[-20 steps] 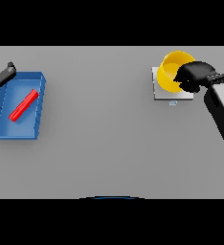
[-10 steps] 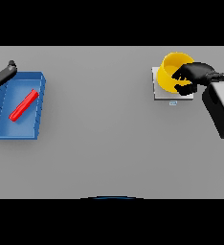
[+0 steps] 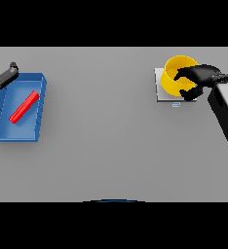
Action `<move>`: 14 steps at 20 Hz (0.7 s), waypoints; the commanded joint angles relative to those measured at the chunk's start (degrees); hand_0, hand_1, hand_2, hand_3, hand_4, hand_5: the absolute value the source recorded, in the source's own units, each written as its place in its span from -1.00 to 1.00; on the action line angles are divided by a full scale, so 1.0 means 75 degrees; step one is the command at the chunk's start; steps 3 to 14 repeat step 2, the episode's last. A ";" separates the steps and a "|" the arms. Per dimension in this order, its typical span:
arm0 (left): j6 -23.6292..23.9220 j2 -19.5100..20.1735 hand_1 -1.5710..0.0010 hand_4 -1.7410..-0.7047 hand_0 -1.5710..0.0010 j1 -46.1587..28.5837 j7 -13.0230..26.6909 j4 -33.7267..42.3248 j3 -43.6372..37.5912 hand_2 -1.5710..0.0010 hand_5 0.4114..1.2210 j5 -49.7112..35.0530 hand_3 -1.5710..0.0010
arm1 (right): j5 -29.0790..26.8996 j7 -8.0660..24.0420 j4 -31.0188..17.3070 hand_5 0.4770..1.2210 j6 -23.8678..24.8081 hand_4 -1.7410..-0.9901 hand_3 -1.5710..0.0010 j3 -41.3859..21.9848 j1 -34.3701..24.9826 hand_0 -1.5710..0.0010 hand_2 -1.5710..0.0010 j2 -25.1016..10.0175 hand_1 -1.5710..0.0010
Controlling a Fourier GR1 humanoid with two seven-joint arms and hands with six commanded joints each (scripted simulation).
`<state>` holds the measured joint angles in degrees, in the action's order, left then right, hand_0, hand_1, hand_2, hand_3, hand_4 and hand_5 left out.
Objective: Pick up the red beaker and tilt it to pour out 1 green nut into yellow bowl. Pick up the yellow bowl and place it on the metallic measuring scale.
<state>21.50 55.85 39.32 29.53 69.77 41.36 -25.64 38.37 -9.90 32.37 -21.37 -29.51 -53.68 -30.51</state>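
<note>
The yellow bowl point(image 3: 176, 74) stands on the metallic measuring scale point(image 3: 161, 92) at the table's far right. My right hand point(image 3: 203, 78) is at the bowl's right side. Its thumb and fingers are spread loosely, overlapping the bowl's right rim and wall, with a gap between them. The red beaker point(image 3: 23, 107) lies on its side in the blue tray point(image 3: 4, 132) at the far left. My left hand point(image 3: 4, 78) hangs idle and open at the view's left edge, just beyond the tray's far corner. No green nut shows in the view.
The scale has a small display tab point(image 3: 176, 104) at its near edge. The blue tray takes up the table's left side. Bare grey table lies between the tray and the scale.
My right hand has stayed at the bowl's right side, and its fingers have spread wider. The bowl has stayed on the scale. The left hand has not moved.
</note>
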 commanded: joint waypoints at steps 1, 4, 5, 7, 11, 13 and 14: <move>-0.0008 0.0037 1.00 0.72 1.00 0.0046 0.0093 0.0023 0.0018 1.00 -0.11 0.0025 1.00 | -0.0014 -0.0027 0.0044 -0.13 -0.0078 -0.14 0.65 -0.0005 -0.0027 0.92 0.90 -0.0021 0.94; 0.0001 0.0039 1.00 0.72 1.00 0.0032 0.0144 0.0051 0.0024 1.00 -0.12 0.0007 1.00 | -0.0029 0.0010 0.0057 -0.14 -0.0066 -0.13 0.66 0.0013 -0.0038 0.94 0.92 -0.0001 0.95; 0.0001 0.0039 1.00 0.72 1.00 0.0032 0.0144 0.0051 0.0024 1.00 -0.12 0.0007 1.00 | -0.0029 0.0010 0.0057 -0.14 -0.0066 -0.13 0.66 0.0013 -0.0038 0.94 0.92 -0.0001 0.95; 0.0001 0.0039 1.00 0.72 1.00 0.0032 0.0144 0.0051 0.0024 1.00 -0.12 0.0007 1.00 | -0.0029 0.0010 0.0057 -0.14 -0.0066 -0.13 0.66 0.0013 -0.0038 0.94 0.92 -0.0001 0.95; 0.0001 0.0039 1.00 0.72 1.00 0.0032 0.0144 0.0051 0.0024 1.00 -0.12 0.0007 1.00 | -0.0029 0.0010 0.0057 -0.14 -0.0066 -0.13 0.66 0.0013 -0.0038 0.94 0.92 -0.0001 0.95; 0.0001 0.0039 1.00 0.72 1.00 0.0032 0.0144 0.0051 0.0024 1.00 -0.12 0.0007 1.00 | -0.0029 0.0010 0.0057 -0.14 -0.0066 -0.13 0.66 0.0013 -0.0038 0.94 0.92 -0.0001 0.95; 0.0001 0.0039 1.00 0.72 1.00 0.0032 0.0144 0.0051 0.0024 1.00 -0.12 0.0007 1.00 | -0.0029 0.0010 0.0057 -0.14 -0.0066 -0.13 0.66 0.0013 -0.0038 0.94 0.92 -0.0001 0.95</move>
